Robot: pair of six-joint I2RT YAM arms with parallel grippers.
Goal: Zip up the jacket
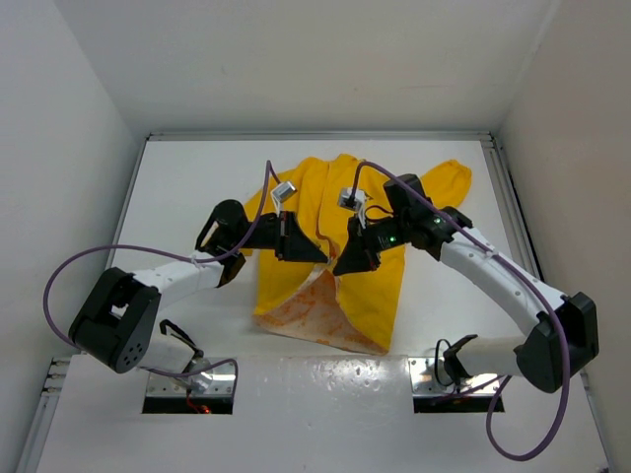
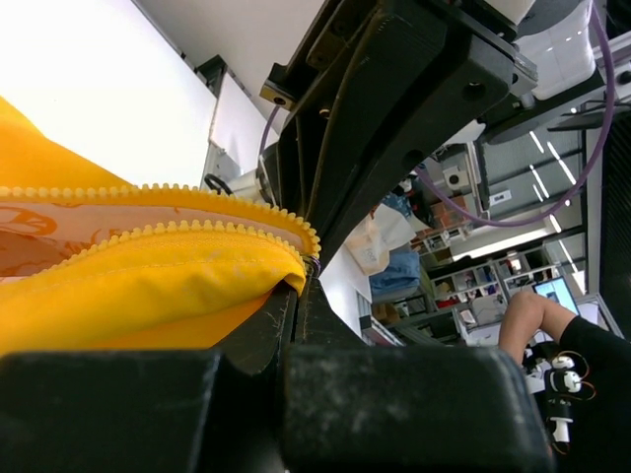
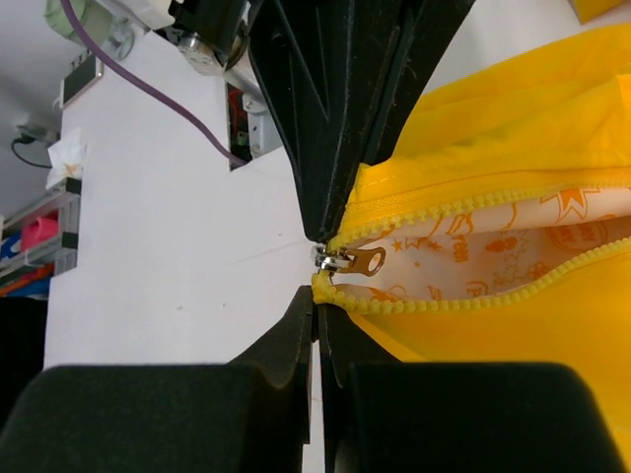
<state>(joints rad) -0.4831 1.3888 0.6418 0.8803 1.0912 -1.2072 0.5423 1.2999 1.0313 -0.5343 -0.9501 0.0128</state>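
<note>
Two arms: left gripper (image 1: 319, 258) and right gripper (image 1: 341, 267) each pinched the jacket (image 1: 380, 286) zipper beside the slider (image 3: 352, 262); lining (image 3: 493, 246) was exposed.

We open on white desk (image 1: 197, 187), glossy sheen near front edge. Left wall (image 1: 59, 118) plain white. Back wall (image 1: 315, 59) white, right wall (image 1: 582, 99) same: three sides boxing desk in. Thin metal rail (image 1: 315, 137) along far edge. Two dark rectangular cutouts (image 1: 189, 399) in near edge. Light even and bright. Past desk, from left wrist view, we catch a room: crowded shelves (image 2: 463, 286), lit monitor (image 2: 557, 293), ceiling strip lights (image 2: 508, 244), white and blue bags (image 2: 399, 271) hanging.
</note>
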